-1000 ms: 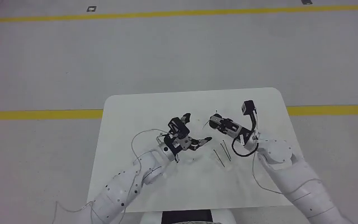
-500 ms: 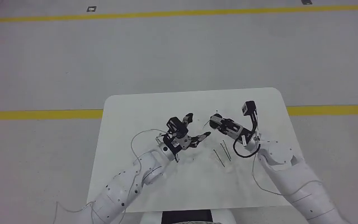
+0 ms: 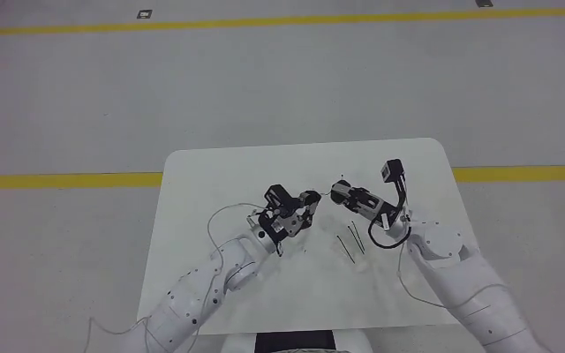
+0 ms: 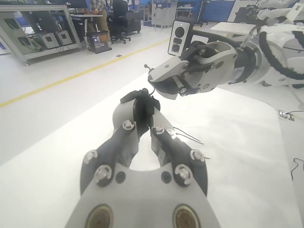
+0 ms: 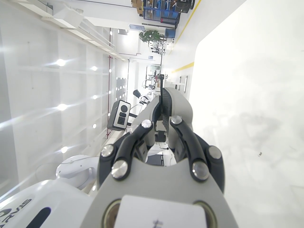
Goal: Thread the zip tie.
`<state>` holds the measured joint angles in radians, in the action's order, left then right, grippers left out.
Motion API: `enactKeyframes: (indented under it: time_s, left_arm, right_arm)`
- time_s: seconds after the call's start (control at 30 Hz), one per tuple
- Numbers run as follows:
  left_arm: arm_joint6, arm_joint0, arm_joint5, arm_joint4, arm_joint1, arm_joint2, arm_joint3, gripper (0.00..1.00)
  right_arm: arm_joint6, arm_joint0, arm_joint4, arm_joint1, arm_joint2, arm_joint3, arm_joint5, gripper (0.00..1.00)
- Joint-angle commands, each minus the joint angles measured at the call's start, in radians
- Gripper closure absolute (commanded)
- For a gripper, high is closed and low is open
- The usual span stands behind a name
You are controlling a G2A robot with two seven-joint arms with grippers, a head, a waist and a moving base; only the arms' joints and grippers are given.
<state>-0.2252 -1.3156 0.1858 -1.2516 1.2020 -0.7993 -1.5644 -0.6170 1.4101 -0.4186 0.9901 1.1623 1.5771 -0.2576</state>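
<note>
Right wrist view: zip tie (image 5: pixel 161 88) pinched in right hand (image 5: pixel 163 94), head end sticking out past the tips. Left hand (image 4: pixel 145 102) has fingers pressed together, tips touching tie's other end, can't tell if gripped. Both hands just beside each other over tabletop (image 3: pixel 203 176) centre. Spare ties (image 3: pixel 350 240) lie near, flat on tabletop.

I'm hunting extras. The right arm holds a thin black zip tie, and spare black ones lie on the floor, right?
No: the top view shows the spare black zip ties on the white table, not the floor. The right arm's fingers do hold a thin black tie.
</note>
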Motion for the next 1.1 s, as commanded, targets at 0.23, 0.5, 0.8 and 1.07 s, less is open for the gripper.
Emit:
enactKeyframes:
  time_s: [0.23,0.5,0.8,1.07]
  left_arm:
    - [0.002,0.007,0.010,-0.007,0.004,0.006,0.005,0.98]
    - [0.003,0.000,0.006,-0.018,0.004,0.004,0.002,0.80]
    - [-0.005,-0.002,0.020,-0.023,0.005,0.007,-0.004,0.83]
    - [-0.006,0.005,0.021,-0.021,0.010,0.016,0.005,0.88]
  right_arm:
    - [0.017,-0.007,0.007,0.010,-0.003,-0.010,0.002,1.00]
    - [0.039,0.000,0.003,0.016,0.013,-0.018,0.003,1.00]
    - [0.043,0.007,0.018,0.024,0.014,-0.013,0.006,1.00]
    - [0.031,0.008,0.023,0.032,0.006,-0.005,0.006,1.00]
